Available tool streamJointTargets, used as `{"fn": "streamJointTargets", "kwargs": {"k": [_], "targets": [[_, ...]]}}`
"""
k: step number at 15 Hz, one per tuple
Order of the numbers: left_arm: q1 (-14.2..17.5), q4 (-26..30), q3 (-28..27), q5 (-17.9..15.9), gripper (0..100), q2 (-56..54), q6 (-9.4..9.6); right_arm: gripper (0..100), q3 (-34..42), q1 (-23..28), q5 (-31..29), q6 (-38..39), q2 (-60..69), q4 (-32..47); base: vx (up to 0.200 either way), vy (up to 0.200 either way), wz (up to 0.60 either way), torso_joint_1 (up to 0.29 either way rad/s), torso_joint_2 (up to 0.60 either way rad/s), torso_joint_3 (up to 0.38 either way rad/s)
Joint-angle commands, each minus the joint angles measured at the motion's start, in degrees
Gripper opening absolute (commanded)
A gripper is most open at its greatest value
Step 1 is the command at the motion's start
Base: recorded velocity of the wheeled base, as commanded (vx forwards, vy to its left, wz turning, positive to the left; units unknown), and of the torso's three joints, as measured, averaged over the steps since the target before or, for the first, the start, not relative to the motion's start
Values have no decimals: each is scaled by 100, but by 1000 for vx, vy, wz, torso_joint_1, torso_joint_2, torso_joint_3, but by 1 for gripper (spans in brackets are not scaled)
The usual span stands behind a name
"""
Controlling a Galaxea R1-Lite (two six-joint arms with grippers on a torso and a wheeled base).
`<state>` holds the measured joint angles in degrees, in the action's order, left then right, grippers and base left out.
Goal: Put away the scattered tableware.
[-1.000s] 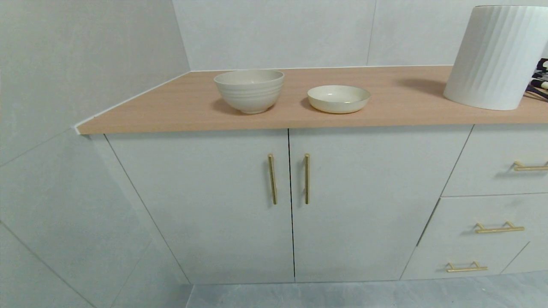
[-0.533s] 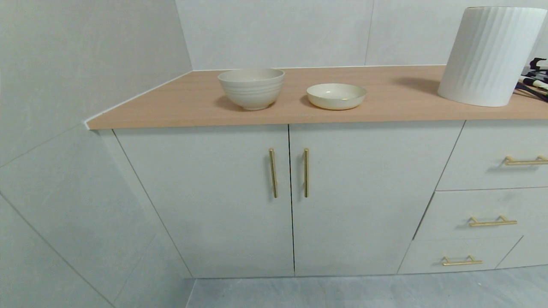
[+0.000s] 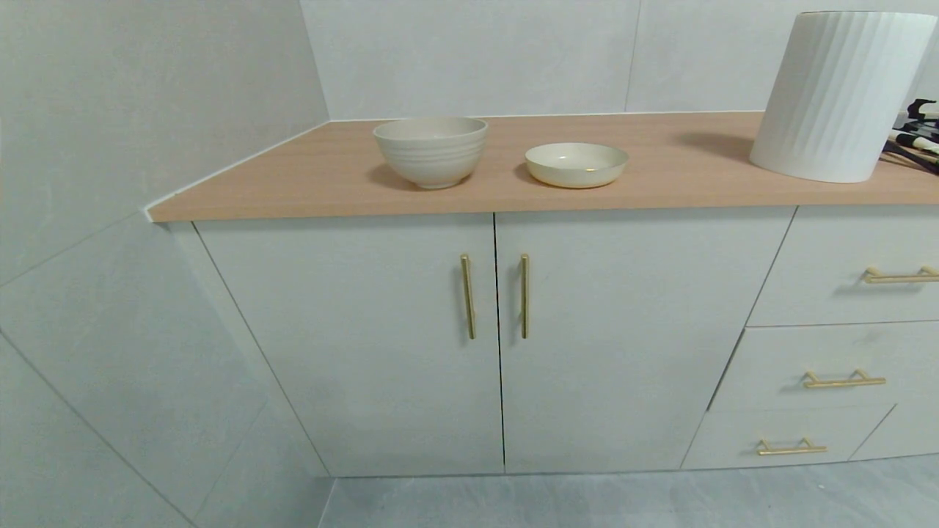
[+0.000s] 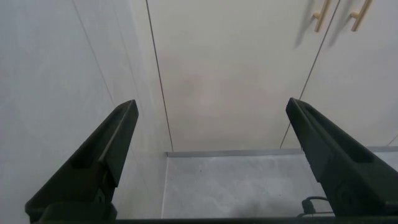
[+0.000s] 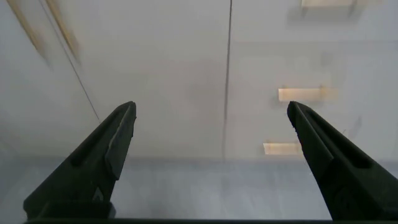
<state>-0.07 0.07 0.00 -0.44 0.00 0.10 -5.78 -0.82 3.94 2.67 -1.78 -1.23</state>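
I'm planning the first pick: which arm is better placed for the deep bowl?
Probably left. The deep bowl sits above the left door, which the left gripper faces, jaws open. The right gripper, also open, faces the right door and drawers, nearer the shallow dish.

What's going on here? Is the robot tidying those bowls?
Not yet. The bowl and the dish sit side by side on the counter, a little apart, and nothing is touching them. The left gripper and the right gripper are both open and empty, down low in front of the cabinet doors, which are shut.
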Motion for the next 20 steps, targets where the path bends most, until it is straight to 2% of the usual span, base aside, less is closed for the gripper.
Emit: {"fn": "streamJointTargets", "kwargs": {"k": [1,5,6,8,9,10,11,12,14,16,20], "targets": [[-1,1,0,0,100,9,-1,100,-354,-200,503,111,-815,-26,0,0,0,0,0,0],[-1,1,0,0,100,9,-1,100,-741,-244,1496,102,-2283,-53,0,0,0,0,0,0],[-1,1,0,0,100,9,-1,100,-828,-261,1549,93,-2468,-53,0,0,0,0,0,0],[-1,1,0,0,100,9,-1,100,-1426,-762,1628,85,-3768,-61,0,0,0,0,0,0],[-1,1,0,0,100,9,-1,100,-1452,-788,1628,85,-3795,-61,0,0,0,0,0,0],[-1,1,0,0,100,9,8,100,-1760,-1325,1601,93,-4779,-264,0,0,0,0,0,0],[-1,1,0,0,100,9,8,100,-1822,-1544,1601,93,-5183,-580,0,0,0,0,0,0],[-1,1,0,0,100,9,-1,100,-1839,-1843,1601,102,-5860,-1274,0,0,0,0,0,0],[-1,1,0,0,100,9,8,100,-1909,-2045,1601,129,-6792,-2241,0,0,0,0,0,0],[-1,1,0,0,100,9,8,100,-2120,-2186,1601,225,-7618,-2883,0,0,0,0,0,0],[-1,1,0,0,100,9,8,100,-3087,-2502,1601,287,-8840,-3094,0,0,0,0,0,0]]}}
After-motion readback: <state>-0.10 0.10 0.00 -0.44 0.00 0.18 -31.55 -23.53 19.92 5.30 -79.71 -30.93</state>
